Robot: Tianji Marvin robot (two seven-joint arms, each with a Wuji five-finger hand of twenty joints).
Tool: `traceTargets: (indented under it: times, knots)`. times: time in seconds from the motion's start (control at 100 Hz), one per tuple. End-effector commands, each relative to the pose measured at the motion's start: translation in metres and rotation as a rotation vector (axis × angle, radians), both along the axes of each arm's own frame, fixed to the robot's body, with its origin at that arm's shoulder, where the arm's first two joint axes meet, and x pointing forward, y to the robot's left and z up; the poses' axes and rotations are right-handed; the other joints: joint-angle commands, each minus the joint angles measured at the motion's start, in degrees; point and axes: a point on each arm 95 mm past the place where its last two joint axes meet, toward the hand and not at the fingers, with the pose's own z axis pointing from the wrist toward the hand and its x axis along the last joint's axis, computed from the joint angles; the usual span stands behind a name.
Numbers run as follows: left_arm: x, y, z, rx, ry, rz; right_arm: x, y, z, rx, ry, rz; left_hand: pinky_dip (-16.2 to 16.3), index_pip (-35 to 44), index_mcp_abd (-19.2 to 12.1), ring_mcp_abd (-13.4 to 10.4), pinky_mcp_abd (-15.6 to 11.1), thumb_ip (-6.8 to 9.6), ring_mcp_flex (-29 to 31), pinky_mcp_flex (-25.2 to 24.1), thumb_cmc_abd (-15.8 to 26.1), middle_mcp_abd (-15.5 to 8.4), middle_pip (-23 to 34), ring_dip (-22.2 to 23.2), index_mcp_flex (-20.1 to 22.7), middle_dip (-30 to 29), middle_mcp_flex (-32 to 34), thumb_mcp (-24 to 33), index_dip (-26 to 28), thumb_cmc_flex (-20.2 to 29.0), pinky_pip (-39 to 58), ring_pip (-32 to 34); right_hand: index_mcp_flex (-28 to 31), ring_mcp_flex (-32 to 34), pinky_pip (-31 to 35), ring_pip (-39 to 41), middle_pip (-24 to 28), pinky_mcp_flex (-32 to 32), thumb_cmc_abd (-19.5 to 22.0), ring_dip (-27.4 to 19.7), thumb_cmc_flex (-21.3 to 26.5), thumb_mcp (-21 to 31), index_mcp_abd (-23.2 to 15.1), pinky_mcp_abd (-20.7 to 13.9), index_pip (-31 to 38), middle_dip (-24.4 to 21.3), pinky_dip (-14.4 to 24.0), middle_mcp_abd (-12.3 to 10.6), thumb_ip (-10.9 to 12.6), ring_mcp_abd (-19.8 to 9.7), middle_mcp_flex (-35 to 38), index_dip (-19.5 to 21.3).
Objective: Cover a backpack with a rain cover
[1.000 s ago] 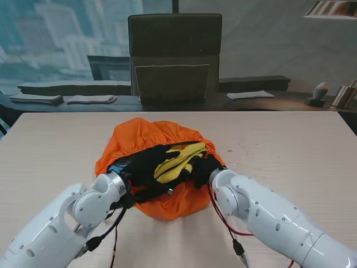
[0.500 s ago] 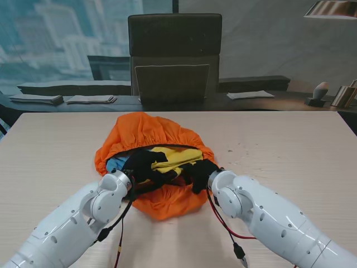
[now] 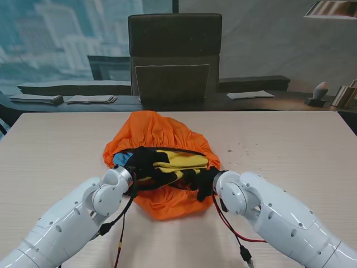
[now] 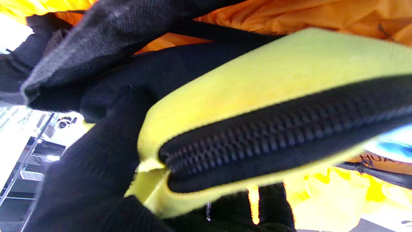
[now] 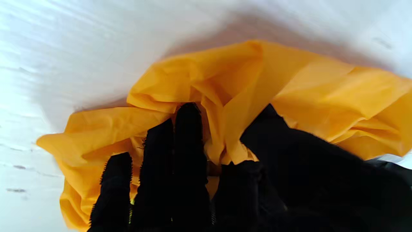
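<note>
Orange rain cover bunched around the yellow backpack; left hand clamped on the backpack, right hand pinching the cover.

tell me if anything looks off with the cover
The cover is only partly on: the backpack's yellow near side shows through the opening, and the fabric nearest me lies bunched loose on the table.

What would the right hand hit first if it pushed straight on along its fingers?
Probably the orange rain cover: the right hand has its fingertips already at its folds, with the table beyond.
</note>
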Motion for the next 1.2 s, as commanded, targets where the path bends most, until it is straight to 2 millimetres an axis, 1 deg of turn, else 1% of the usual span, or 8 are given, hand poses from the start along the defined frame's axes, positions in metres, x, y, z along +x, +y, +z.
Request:
traceTargets:
  times: [0.0,0.05,0.14,0.26,0.37,0.7,0.8,1.19]
  knots:
    - [0.004,0.002,-0.001,0.036,0.013,-0.018,-0.003,-0.008,-0.004,-0.008,0.022,0.023,1.38,6.47,-3.15,-1.1,-1.28,-0.51,0.98,-0.89,2.68,-1.22,0.27,0.99,4.37,1.25,1.36,3.56,3.32,4.23,1.83,1.27,1.31,4.22,-1.23,-4.88,-4.24,-0.88,1.89,-2.72,2.1,-1.63,-2.27,-0.58,2.61,-8.23,-0.6,-0.44,2.14,-1.33,5.55,3.09]
    - [0.006,0.004,-0.004,0.066,0.022,-0.029,-0.003,-0.01,-0.005,0.009,0.021,0.037,1.37,6.48,-3.11,-1.45,-1.5,-0.54,0.93,-0.95,2.66,-1.33,0.33,1.01,4.36,1.4,1.32,3.71,3.49,4.1,1.81,1.27,1.93,10.74,-0.76,-6.48,-2.59,1.15,0.62,-4.03,1.71,-0.33,-2.77,0.58,2.81,-10.37,-1.05,-0.33,2.03,-1.32,15.02,3.18]
    - [0.009,0.005,-0.009,0.084,0.045,-0.036,-0.004,-0.013,-0.006,0.051,0.028,0.027,1.34,6.43,-2.59,-0.04,-1.76,-0.49,0.58,-1.15,2.32,-1.86,0.4,1.11,4.63,1.51,1.52,4.21,3.6,4.12,1.71,1.27,3.18,19.29,0.89,-1.23,6.87,3.69,-2.56,-2.57,1.26,2.82,-2.95,2.19,3.3,-3.23,-1.58,0.78,1.6,-1.6,23.25,1.75]
    - [0.013,0.003,-0.014,0.101,0.068,-0.053,-0.004,-0.015,-0.002,0.102,0.038,0.018,1.24,6.21,-2.55,-1.13,-2.41,-0.53,0.74,-1.47,2.14,-2.03,0.33,1.19,4.98,1.45,1.67,4.5,3.53,3.87,1.5,1.43,3.24,22.57,1.76,9.88,15.25,5.24,-3.48,3.45,1.16,3.34,-2.92,2.52,3.39,6.92,-1.48,1.63,1.46,-1.15,25.42,0.93]
    - [0.016,0.005,-0.015,0.147,0.07,-0.078,-0.004,-0.019,0.007,0.102,0.028,0.049,1.26,5.91,-2.59,-2.19,-2.59,-0.61,1.26,-1.38,2.22,-2.35,0.33,1.02,5.0,1.44,1.8,4.57,3.33,3.51,1.57,1.23,3.22,23.98,2.9,14.14,18.76,6.85,-3.52,6.24,0.15,2.99,-3.91,2.8,3.09,10.64,-0.94,1.3,1.51,-0.78,26.55,0.57]
    - [0.023,0.012,-0.022,0.207,0.091,-0.04,-0.012,-0.024,0.046,0.099,-0.1,0.202,1.39,5.67,-0.71,-0.13,-2.02,-0.46,2.12,-0.91,1.56,-1.04,0.55,1.29,5.72,1.2,2.88,5.61,2.11,2.86,1.9,1.89,4.05,26.06,3.82,16.54,21.2,9.41,-4.69,8.46,-0.56,3.78,-4.1,3.6,2.77,13.06,-0.36,1.56,1.42,-0.85,28.34,-0.49]
    - [0.026,0.009,-0.022,0.173,0.101,-0.011,-0.017,-0.018,0.052,0.176,-0.185,0.253,1.62,5.58,0.01,0.9,0.63,-0.56,4.33,-0.17,1.03,-0.17,0.83,1.68,6.51,0.66,4.7,6.59,-0.01,1.46,2.31,3.17,3.84,25.17,3.65,15.63,20.48,9.59,-4.53,8.34,-0.28,3.79,-4.5,3.99,2.89,12.97,-0.35,1.09,1.36,-0.87,27.54,-0.35]
    - [0.026,-0.004,-0.017,-0.164,0.239,0.11,-0.023,0.015,0.035,0.475,-0.429,0.278,2.88,6.19,2.39,3.26,2.76,-1.25,11.69,2.29,-3.0,2.34,4.01,2.59,10.99,-3.94,10.79,8.32,-8.41,-0.13,4.48,6.19,3.13,23.33,4.93,14.66,19.16,10.76,-4.62,7.42,-0.21,4.6,-6.02,5.18,3.49,12.28,0.49,0.38,1.22,-0.92,26.17,0.62]
